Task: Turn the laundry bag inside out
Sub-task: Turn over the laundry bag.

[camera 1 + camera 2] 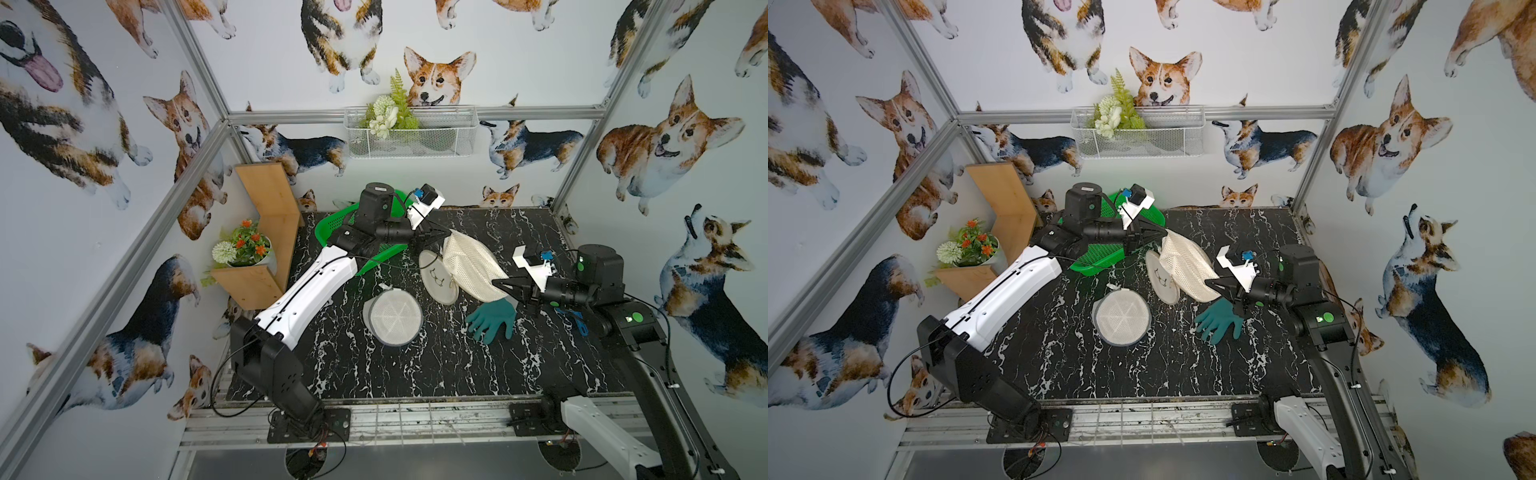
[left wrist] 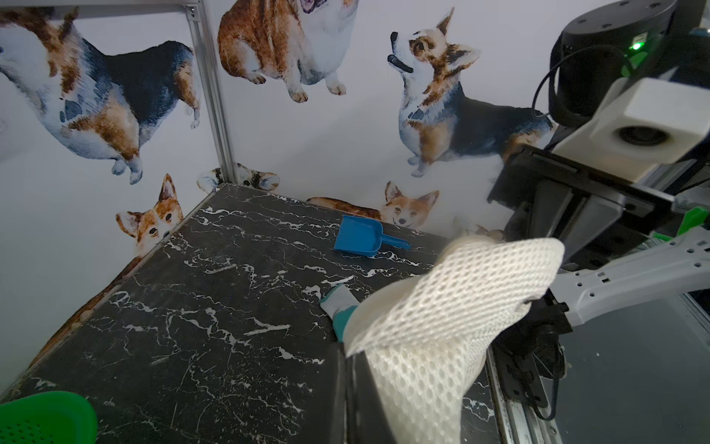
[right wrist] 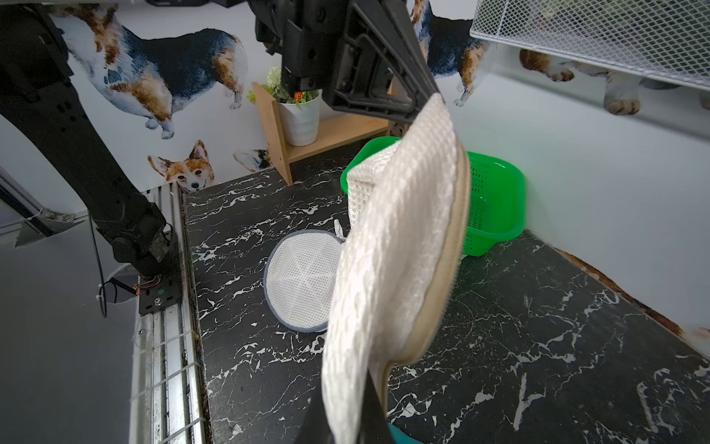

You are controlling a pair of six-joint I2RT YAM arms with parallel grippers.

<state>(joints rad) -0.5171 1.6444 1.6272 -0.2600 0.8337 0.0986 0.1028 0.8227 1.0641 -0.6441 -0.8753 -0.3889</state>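
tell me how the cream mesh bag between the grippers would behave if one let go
Probably floppy: the mesh bag drapes between the left gripper and right gripper. Likely light, being open netting. Its zipper edge looks stiffer, so it may hold a curve.

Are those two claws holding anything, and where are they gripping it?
Both hold the mesh bag: left gripper pinches its far edge, right gripper its near edge.

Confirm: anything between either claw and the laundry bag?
Nothing visible. The left claw and right claw are both shut on the laundry bag, at opposite ends, holding it above the table. The teal glove lies on the table below the right claw's end, not between.
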